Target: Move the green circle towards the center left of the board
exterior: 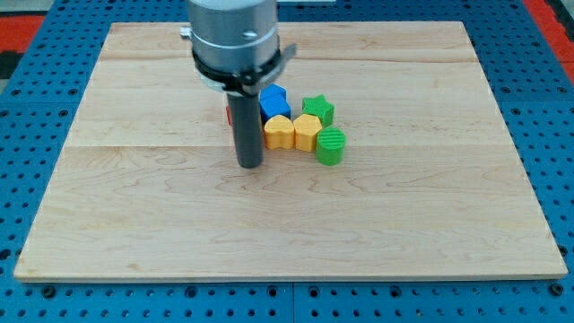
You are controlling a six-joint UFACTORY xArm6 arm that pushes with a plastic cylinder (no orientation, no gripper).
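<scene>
Pale wooden board [179, 215] lies on blue pegboard [36, 296]; my tip [249, 165], a bare rod with no claw, stands just left of the yellow heart block [279, 132], apart from the green circle block [330, 146] near the board's centre.

Pale wooden board [134, 215] on blue perforated tabletop [27, 36].

No readable text, labels, numbers or signs anywhere in view.
</scene>
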